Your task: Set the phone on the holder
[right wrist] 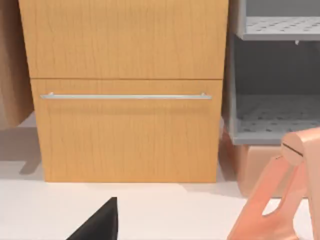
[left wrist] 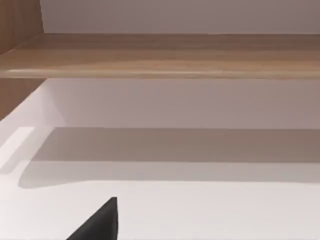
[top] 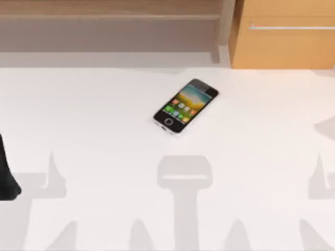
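The phone (top: 185, 106) lies flat and face up on the white table (top: 94, 115), a little behind the middle, turned at an angle with its bright icon screen showing. A salmon-pink holder (right wrist: 280, 200) stands on the table by the foot of a grey rack in the right wrist view. A dark part of my left arm (top: 7, 175) sits at the table's left edge, far from the phone. A black tip of my left gripper (left wrist: 100, 224) shows low in the left wrist view. A like tip of my right gripper (right wrist: 100, 224) shows in the right wrist view.
A wooden shelf (top: 104, 15) runs along the back left. A wooden drawer cabinet (top: 285, 36) with a metal handle (right wrist: 125, 96) stands at the back right. Beside it is a grey perforated rack (right wrist: 275, 115). Open table surrounds the phone.
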`<action>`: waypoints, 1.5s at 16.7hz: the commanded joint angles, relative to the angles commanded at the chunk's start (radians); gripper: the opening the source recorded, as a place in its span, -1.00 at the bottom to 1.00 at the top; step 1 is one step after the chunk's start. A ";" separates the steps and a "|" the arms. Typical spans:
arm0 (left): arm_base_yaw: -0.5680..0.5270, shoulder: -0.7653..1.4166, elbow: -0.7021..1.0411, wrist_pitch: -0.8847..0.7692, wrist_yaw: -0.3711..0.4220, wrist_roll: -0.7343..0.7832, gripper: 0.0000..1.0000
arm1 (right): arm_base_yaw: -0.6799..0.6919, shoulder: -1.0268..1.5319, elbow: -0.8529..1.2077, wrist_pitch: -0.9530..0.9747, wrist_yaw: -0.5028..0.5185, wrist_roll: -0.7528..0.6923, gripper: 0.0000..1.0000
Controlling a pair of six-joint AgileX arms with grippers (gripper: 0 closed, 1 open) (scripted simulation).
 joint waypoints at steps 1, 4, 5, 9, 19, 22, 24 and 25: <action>0.000 0.000 0.000 0.000 0.000 0.000 1.00 | 0.000 0.000 0.000 0.000 0.000 0.000 1.00; 0.000 0.000 0.000 0.000 0.000 0.000 1.00 | 0.009 0.024 0.011 -0.021 0.002 0.005 1.00; 0.000 0.000 0.000 0.000 0.000 0.000 1.00 | 0.019 0.052 0.026 -0.045 0.004 0.012 1.00; 0.000 0.000 0.000 0.000 0.000 0.000 1.00 | 0.086 0.245 0.159 -0.197 0.027 0.074 1.00; 0.000 0.000 0.000 0.000 0.000 0.000 1.00 | 0.354 1.035 1.067 -0.643 0.162 0.501 1.00; 0.000 0.000 0.000 0.000 0.000 0.000 1.00 | 0.440 1.306 1.443 -0.752 0.217 0.679 1.00; 0.000 0.000 0.000 0.000 0.000 0.000 1.00 | 0.495 1.492 1.695 -0.824 0.257 0.800 1.00; 0.000 0.000 0.000 0.000 0.000 0.000 1.00 | 0.521 1.587 1.817 -0.861 0.277 0.859 1.00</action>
